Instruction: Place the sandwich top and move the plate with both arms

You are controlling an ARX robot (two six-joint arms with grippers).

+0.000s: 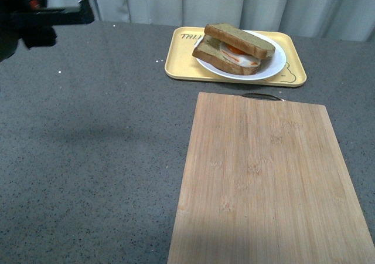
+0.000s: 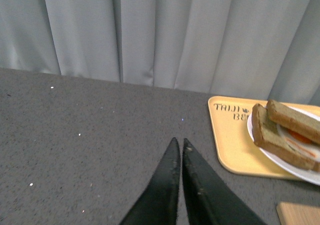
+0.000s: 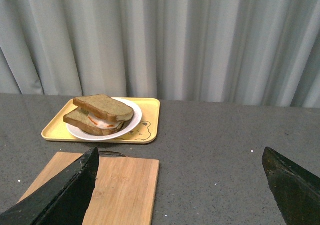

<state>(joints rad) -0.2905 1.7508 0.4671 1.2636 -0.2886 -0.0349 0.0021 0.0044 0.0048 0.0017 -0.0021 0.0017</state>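
The sandwich top point(image 1: 243, 37), a plain tan-brown slice, lies tilted on the egg-bearing slice point(image 1: 225, 60) on the white plate point(image 1: 270, 70). It also shows in the left wrist view point(image 2: 295, 119) and the right wrist view point(image 3: 105, 106). The plate point(image 3: 132, 123) sits in the yellow tray. My left gripper point(image 2: 179, 143) is shut and empty, above the grey table left of the tray. In the front view the left arm point(image 1: 35, 17) is raised at the far left. My right gripper point(image 3: 180, 155) is open wide and empty, well back from the plate.
The yellow tray point(image 1: 181, 64) with a bear drawing stands at the back of the grey table. A bamboo cutting board point(image 1: 263, 182) lies in front of it, also in the right wrist view point(image 3: 120, 190). Grey curtains hang behind the table.
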